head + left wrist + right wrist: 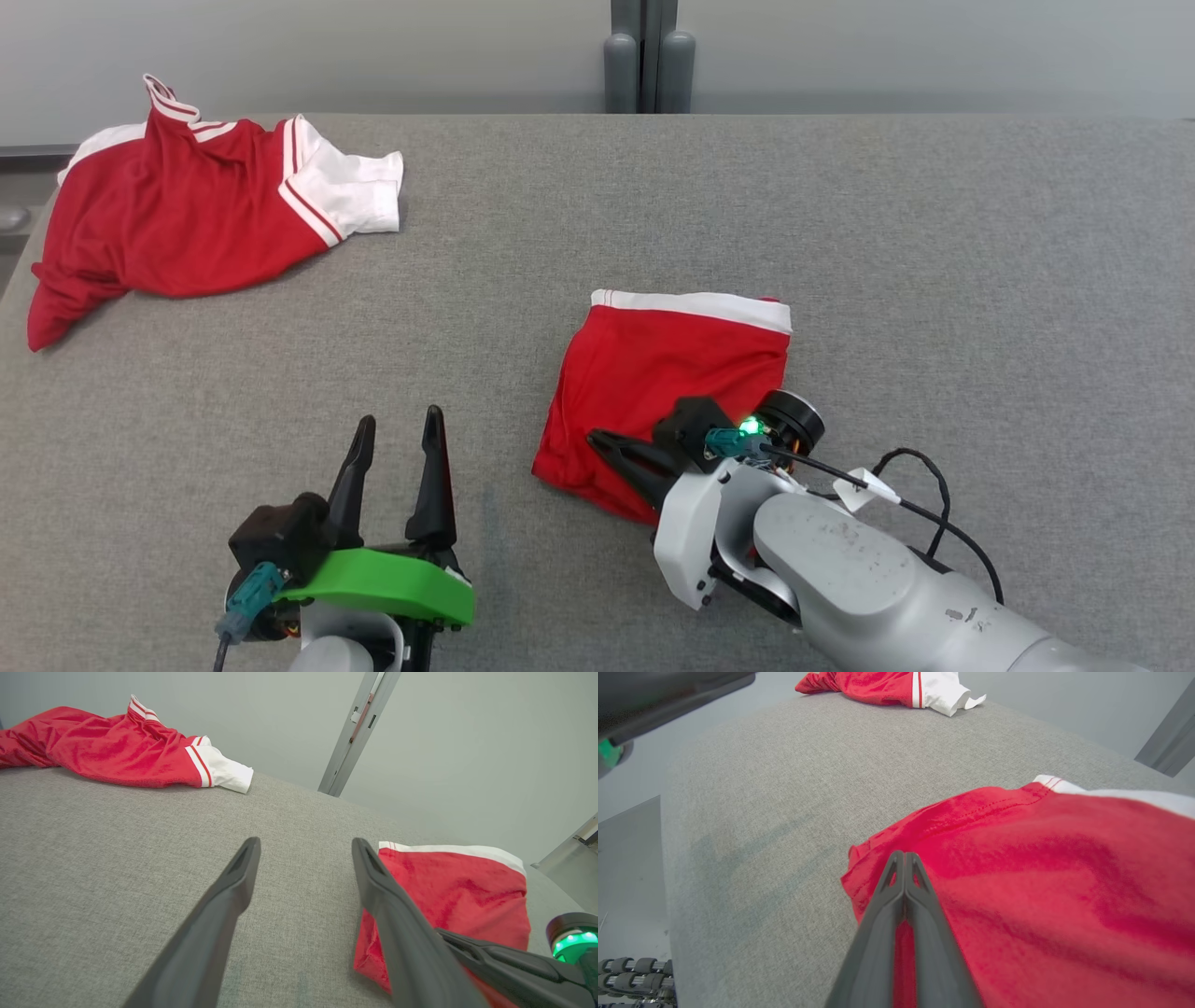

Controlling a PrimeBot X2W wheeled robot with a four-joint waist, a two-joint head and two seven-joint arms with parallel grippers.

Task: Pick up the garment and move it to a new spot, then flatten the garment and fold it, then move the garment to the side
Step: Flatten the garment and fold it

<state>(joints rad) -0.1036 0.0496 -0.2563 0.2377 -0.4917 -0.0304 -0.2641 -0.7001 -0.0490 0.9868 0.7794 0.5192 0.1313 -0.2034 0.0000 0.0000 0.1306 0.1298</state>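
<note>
The garment (672, 364), red with a white band along its far edge, lies folded into a compact rectangle at the middle of the grey table (887, 215). My right gripper (596, 439) is shut and lies low across the garment's near left corner. In the right wrist view its joined fingertips (904, 855) sit over the red cloth (1041, 858) just inside that corner, and I see no fabric pinched between them. My left gripper (400, 417) stands open over bare table to the left of the garment (458, 891), its fingers (233, 882) empty and apart from the cloth.
A second red shirt with white striped sleeves (187, 205) lies crumpled at the table's far left corner (117, 746). A grey post (649, 56) stands behind the far edge. The table's left edge drops to the floor (626, 858).
</note>
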